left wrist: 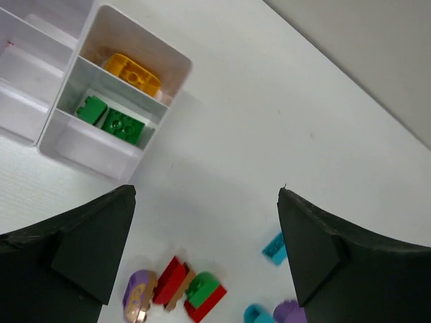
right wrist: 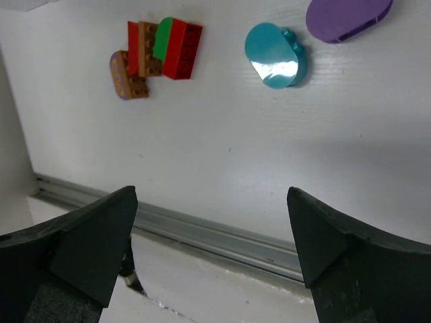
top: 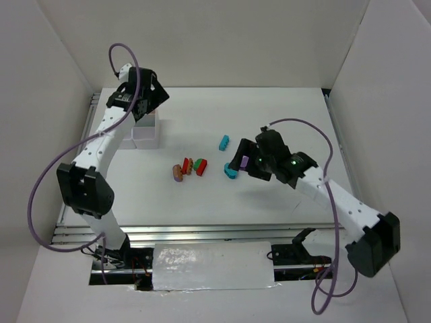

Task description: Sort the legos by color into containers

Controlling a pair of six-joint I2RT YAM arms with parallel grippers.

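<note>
At tray [left wrist: 87, 145]: yellow lego [left wrist: 133, 73], green legos [left wrist: 111, 120] binned. Loose on table [top: 283, 108]: red-brown-green cluster [top: 190, 168], teal legos [top: 224, 142], purple lego [right wrist: 350, 17]. Left claw [left wrist: 205, 202], right claw [right wrist: 212, 202] both released, empty. Mostly undone.

text: none readable | labels, brands: none readable | numbers, signs: none readable

Top cam: we look steeply down on the red-green lego cluster [top: 190, 167] from far above, our widest view. Left wrist: oblique, mid-range, from the tray [left wrist: 94, 149] side of it. Right wrist: closest, from its other side. All three share that cluster.
</note>
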